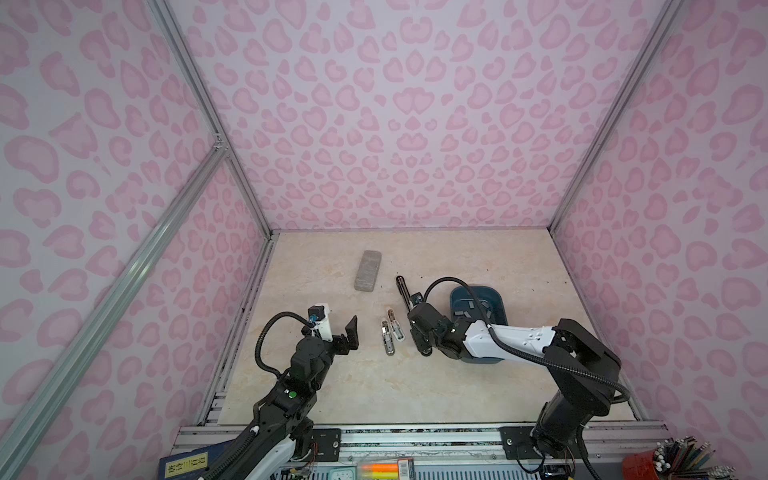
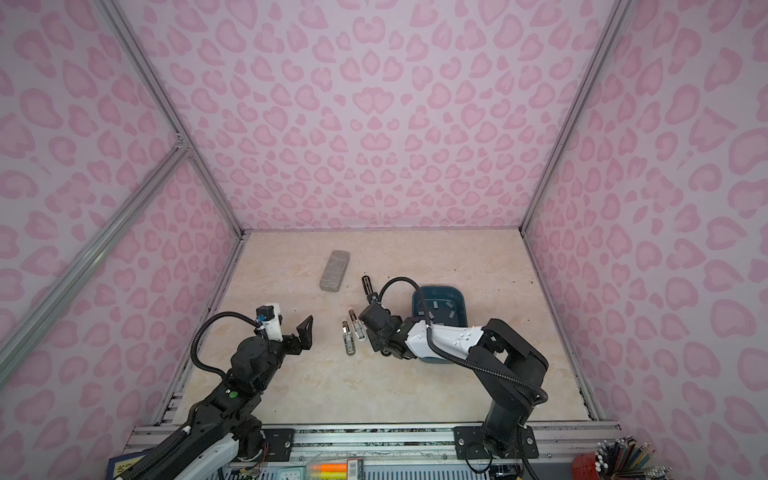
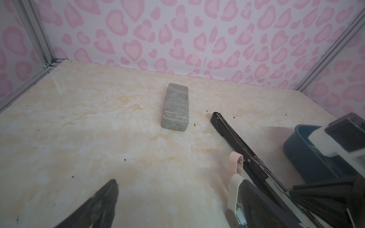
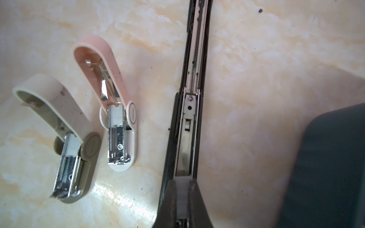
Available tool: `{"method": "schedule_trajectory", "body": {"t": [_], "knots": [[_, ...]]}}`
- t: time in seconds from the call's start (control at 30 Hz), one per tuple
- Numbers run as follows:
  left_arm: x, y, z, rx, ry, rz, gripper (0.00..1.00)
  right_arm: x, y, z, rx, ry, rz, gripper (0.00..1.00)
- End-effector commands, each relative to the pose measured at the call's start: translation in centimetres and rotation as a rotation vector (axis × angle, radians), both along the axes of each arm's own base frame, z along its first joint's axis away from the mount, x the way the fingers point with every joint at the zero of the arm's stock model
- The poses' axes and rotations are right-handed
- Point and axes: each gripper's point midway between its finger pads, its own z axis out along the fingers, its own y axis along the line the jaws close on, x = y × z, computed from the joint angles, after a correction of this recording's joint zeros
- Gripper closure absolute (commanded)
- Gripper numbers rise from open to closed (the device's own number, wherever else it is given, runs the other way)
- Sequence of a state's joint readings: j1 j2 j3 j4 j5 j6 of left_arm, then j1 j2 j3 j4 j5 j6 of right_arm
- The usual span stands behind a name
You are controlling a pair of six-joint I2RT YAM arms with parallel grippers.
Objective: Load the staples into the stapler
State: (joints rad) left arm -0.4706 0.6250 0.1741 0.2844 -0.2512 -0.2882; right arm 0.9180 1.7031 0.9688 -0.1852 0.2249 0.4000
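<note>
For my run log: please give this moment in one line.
left gripper open | right gripper shut on staple strip, above black stapler

grey block: lying flat | blue bin: right side | pencil cup: front edge

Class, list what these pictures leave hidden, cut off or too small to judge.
Both top views: right arm hides how the right gripper holds the staple strip.
In a top view, staples in the blue tray: too small to count.
Right wrist view: blue tray blurred, cut by the edge.
Left wrist view: left gripper half covers the pink stapler.
</note>
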Motion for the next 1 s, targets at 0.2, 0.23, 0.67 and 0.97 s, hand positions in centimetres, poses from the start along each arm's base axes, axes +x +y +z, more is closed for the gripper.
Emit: {"method": "schedule_trajectory", "body": {"t": [0.2,0.23,0.67,0.97], "knots": [[0.18,-0.04,0.79,-0.017,-0.028,0.004,0.03,-0.19,-0.27,-0.77,-0.026,0.014,0.000,1.00],[0.18,-0.04,0.79,-0.017,-0.028,0.004,0.03,-0.14,-0.28,-0.73,-0.023,0.014,-0.002,1.00],[0.18,-0.05,0.77,-0.018,-0.027,0.004,0.03,-0.31,0.21,-0.12,0.000,-0.002,0.013,1.00],[0.18,-0.06,0.82,-0.018,-0.029,0.002,0.03,-0.28,0.24,-0.50,-0.012,0.007,0.009,1.00]]}}
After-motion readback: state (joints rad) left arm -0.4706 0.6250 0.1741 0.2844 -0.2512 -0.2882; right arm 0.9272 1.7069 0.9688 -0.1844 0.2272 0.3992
